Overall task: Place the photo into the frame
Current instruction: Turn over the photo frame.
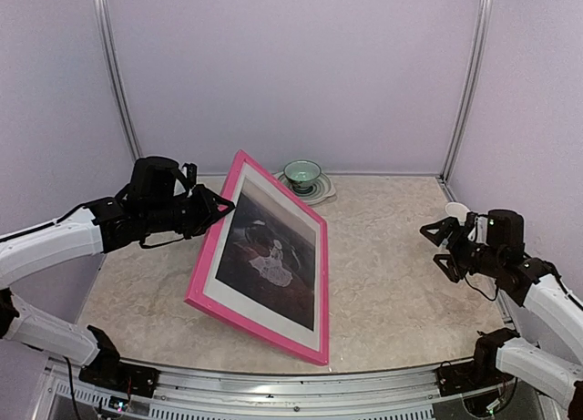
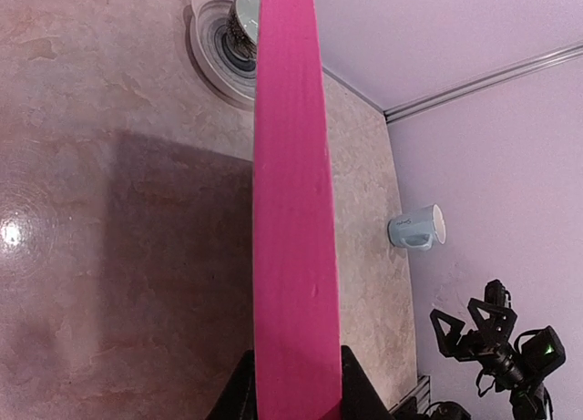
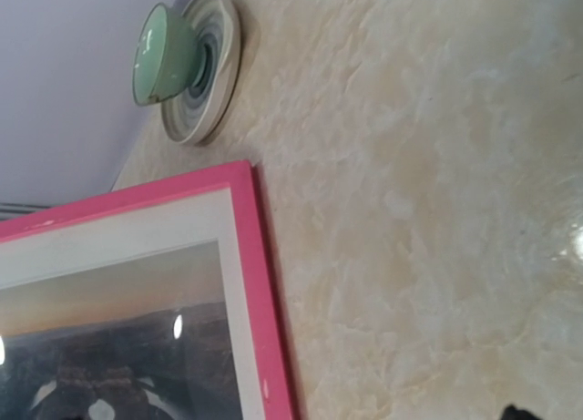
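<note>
Tilting above the marble surface [image 1: 392,283], the one pink frame [image 1: 255,329] carries the single photo [image 1: 271,247] inside a white mat. The left end effector [image 1: 219,206] is clamped on the frame's left edge. The right end effector [image 1: 440,247] hangs well apart, fingers spread wide and holding nothing. Behind the frame stands one green cup [image 1: 301,174] on one saucer [image 1: 319,193]. One white mug [image 2: 417,228] stands upright by the right wall.
</note>
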Available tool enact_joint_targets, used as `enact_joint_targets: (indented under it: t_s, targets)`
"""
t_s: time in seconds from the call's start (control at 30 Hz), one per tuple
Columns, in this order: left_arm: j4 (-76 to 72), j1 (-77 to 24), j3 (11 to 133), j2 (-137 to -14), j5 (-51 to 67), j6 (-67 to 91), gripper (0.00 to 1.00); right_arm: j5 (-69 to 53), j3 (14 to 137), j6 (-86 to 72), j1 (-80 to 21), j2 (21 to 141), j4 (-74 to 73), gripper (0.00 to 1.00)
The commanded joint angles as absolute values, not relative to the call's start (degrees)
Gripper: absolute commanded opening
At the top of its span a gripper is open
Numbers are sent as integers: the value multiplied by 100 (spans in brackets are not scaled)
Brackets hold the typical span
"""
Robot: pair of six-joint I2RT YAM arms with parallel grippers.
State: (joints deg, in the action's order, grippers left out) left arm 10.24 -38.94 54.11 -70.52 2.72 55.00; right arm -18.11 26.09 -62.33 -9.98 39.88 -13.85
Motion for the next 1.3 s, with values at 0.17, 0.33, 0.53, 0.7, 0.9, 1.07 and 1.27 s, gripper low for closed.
enact_joint_targets:
  t_s: [0.17, 0.33, 0.53, 0.7, 0.9, 1.07, 1.27]
  targets:
    - [293, -3858, 4998, -6800, 21, 5406, 0, -2221, 2319, -6169, -1158, 4400, -697, 99]
    - [95, -3851, 4726, -6893, 42, 5466, 0, -2074, 2259, -6131, -1446, 4665, -507, 99]
    - [-165, -3833, 4479, -7019, 44, 5487, 0, -1942, 2293, -6061, -1860, 5172, -199, 99]
    - [-549, -3819, 4163, -7081, 89, 5602, 0, -1830, 2484, -5866, -2194, 5719, -120, 99]
    - [-675, -3814, 4082, -7287, 238, 5581, 0, -1760, 2726, -5678, -2511, 6344, -18, 99]
    - [-786, -3818, 3980, -7427, 374, 5538, 0, -1724, 2924, -5625, -2723, 6811, 175, 99]
    - [-1022, -3823, 3756, -7557, 474, 5598, 0, -1631, 3146, -5586, -2887, 7313, 313, 99]
